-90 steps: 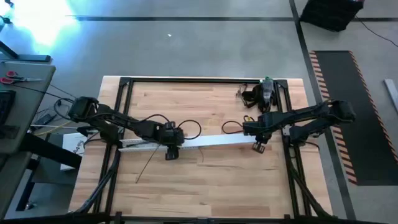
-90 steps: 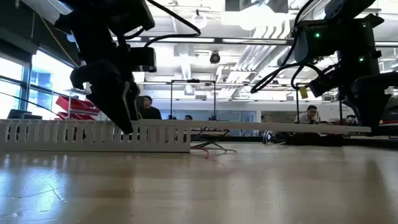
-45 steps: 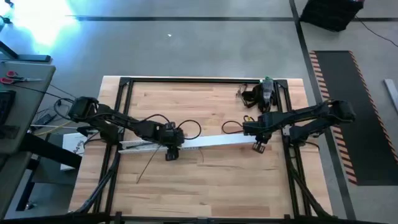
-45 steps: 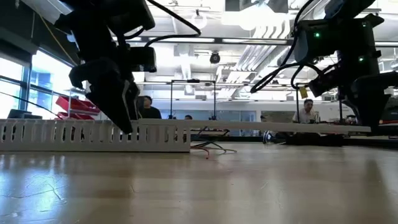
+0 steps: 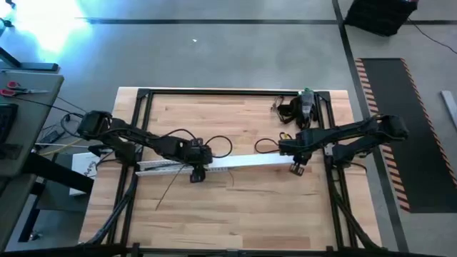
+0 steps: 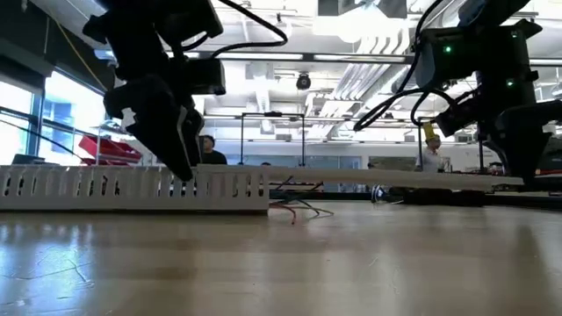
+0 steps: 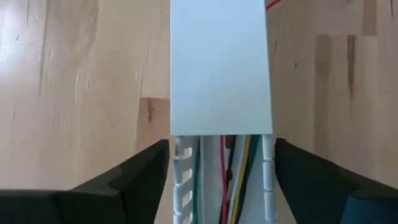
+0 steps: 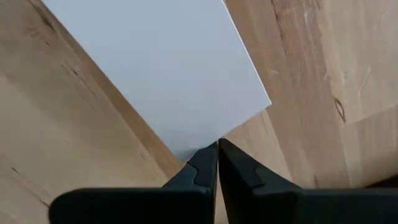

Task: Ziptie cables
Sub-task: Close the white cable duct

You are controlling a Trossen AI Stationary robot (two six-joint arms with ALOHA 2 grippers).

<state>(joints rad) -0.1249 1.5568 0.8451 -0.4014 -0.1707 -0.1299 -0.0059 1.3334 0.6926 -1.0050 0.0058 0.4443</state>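
A white slotted channel [image 5: 163, 166] lies on the table left of centre. The cables [image 7: 227, 180], red, yellow, green and dark wires, run inside it. A flat white cover strip [image 5: 246, 162] reaches from the channel's right end toward the right. My left gripper [image 7: 221, 155] is open and points down over the channel's right end, one finger on each side, with narrow gaps showing. My right gripper [image 5: 296, 166] is shut on the strip's far-right end. My right gripper pinches the cover strip's right end edge [image 8: 200, 144] between its two fingers, close to a corner. The fingers come from above, pointing down. That end is held a little above the table [image 6: 514, 181], and the strip's other end [image 7: 221, 124] rests on the channel.
A black device with a green part [image 5: 303, 107] sits at the far right. Black frame rails [image 5: 235, 93] border the table. A thin dark wire [image 5: 168, 189] lies near the channel, and loose wire ends [image 6: 299, 211] lie past its right end.
My left gripper has shifted a little along the channel toward the table's right edge, staying open. The right gripper and the cover strip have kept still.
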